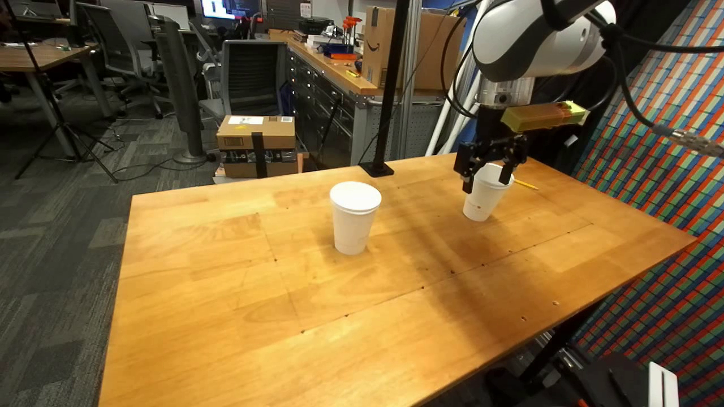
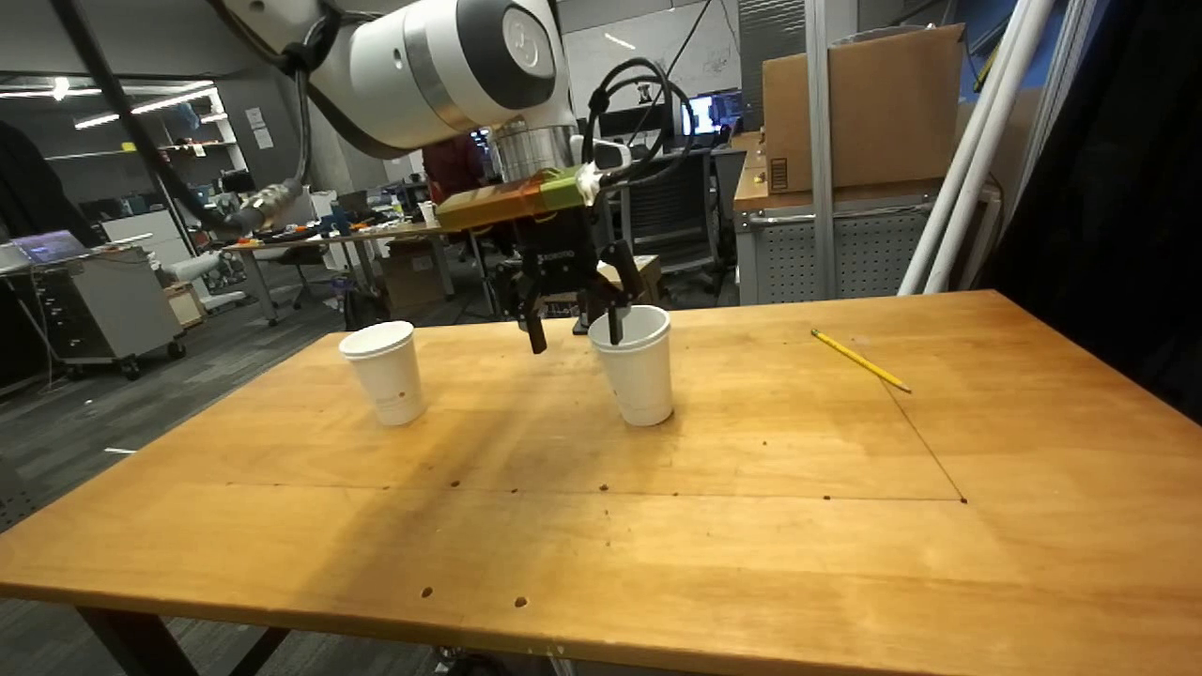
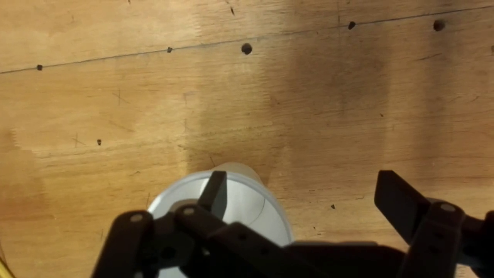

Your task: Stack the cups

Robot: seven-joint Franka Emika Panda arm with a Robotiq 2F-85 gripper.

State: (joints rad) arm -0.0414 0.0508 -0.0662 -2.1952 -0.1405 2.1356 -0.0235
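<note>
While my claw (image 2: 577, 344) gapes empty, one finger (image 3: 218, 192) is at the nearer cup's (image 2: 640, 380) mouth (perhaps inside), one outside.

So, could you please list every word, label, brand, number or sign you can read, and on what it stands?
No words or numbers can be read.
Large cardboard box: smile-shaped arrow, no readable word.
Smaller box: labels too small.
Cup nearest the open jaws: tiny mark, too small.
Other cup: likewise.
Robot arm: round emblem, blurred.
Housing above the jaws: pale lettering, too small.
Monitor: screen too blurred.
</note>
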